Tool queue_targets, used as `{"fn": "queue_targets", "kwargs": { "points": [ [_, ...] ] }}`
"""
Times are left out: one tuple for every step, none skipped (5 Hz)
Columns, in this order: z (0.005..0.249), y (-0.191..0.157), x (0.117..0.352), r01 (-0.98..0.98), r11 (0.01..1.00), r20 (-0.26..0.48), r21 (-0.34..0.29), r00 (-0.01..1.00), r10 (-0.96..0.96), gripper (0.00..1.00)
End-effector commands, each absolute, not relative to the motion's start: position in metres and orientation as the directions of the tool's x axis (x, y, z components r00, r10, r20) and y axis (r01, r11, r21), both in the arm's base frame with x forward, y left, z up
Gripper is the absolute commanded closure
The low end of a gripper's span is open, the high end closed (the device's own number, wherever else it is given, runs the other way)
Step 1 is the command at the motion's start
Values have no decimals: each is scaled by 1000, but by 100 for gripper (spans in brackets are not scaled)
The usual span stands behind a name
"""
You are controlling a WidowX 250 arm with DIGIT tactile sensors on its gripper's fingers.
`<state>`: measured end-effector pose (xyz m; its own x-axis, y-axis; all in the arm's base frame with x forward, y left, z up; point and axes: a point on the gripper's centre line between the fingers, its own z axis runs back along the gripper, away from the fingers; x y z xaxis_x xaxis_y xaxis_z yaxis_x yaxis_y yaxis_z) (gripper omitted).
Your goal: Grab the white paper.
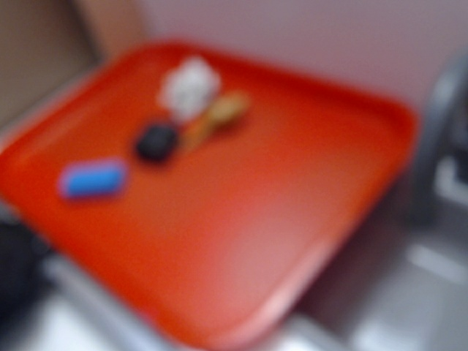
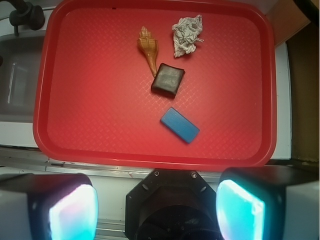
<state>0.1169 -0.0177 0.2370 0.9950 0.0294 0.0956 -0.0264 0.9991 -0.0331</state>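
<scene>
The white paper (image 2: 187, 35) is a crumpled lumpy wad lying at the far side of the red tray (image 2: 100, 150). In the blurred exterior view it shows as a white blob (image 1: 189, 88) near the tray's back edge (image 1: 292, 73). My gripper (image 2: 157, 212) is open and empty, high above the tray's near edge, far from the paper. Its two fingers (image 2: 72, 212) stand wide apart at the bottom of the wrist view. The gripper does not show in the exterior view.
A tan pointed seashell (image 2: 148, 47) lies left of the paper. A black block (image 2: 168, 80) sits below both, and a blue block (image 2: 180, 125) nearer me. A sink with a dark faucet (image 2: 22, 15) lies left of the tray.
</scene>
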Motion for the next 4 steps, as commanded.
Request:
{"fn": "queue_targets", "kwargs": {
  "points": [
    [237, -18, 117, -26, 999, 96, -33, 995, 29, 0],
    [224, -12, 138, -195, 976, 125, -94, 971, 206, 0],
    [205, 0, 159, -354, 929, 166, -110, 915, 368, 0],
    [185, 9, 179, -426, 894, 183, -139, 876, 446, 0]
  ]
}}
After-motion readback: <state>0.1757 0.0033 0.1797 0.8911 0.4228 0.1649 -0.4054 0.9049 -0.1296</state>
